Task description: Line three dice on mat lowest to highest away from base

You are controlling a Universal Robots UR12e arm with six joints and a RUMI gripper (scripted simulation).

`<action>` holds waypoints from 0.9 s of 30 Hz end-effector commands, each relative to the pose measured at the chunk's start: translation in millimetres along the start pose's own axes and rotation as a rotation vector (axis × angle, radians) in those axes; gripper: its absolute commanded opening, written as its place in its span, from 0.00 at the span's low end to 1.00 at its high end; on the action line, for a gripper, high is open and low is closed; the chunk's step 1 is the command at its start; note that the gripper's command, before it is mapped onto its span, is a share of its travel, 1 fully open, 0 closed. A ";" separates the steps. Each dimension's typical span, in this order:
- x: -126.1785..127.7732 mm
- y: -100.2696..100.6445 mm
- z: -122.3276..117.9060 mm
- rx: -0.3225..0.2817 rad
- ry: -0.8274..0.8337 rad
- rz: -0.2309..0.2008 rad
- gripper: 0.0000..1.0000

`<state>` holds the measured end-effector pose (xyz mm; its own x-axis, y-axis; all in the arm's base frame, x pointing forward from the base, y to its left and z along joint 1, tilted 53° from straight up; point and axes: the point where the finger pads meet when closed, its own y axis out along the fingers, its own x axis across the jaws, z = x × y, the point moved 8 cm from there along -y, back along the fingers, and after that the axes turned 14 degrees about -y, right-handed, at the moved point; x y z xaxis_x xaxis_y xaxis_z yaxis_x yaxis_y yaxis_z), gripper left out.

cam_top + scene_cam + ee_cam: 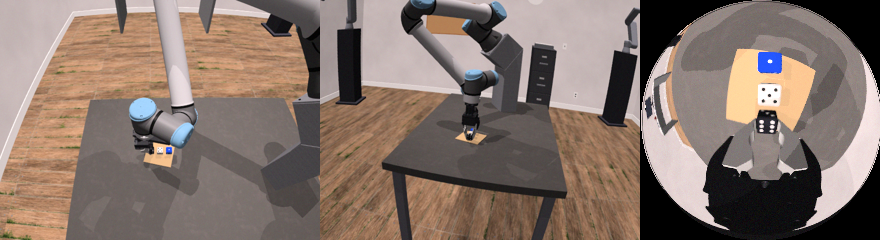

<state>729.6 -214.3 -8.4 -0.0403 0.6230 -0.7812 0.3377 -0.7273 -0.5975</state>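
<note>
A tan mat lies on the dark table. A blue die with one pip on top and a white die with several pips on top sit flat on the mat. My gripper is shut on a black die with several pips on top. It holds the die low at the mat's edge, in line with the white and blue dice in the wrist view. I cannot tell whether the black die touches the mat.
The dark table carries the mat near its middle. The robot's grey base stands at the table's far side. A filing cabinet and black pillars stand on the wooden floor behind.
</note>
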 end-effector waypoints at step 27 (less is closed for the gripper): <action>0.7 -1.1 -2.9 -0.004 0.001 0.001 0.10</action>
<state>729.9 -214.4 -8.2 -0.0387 0.6233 -0.7810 0.3379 -0.7274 -0.5972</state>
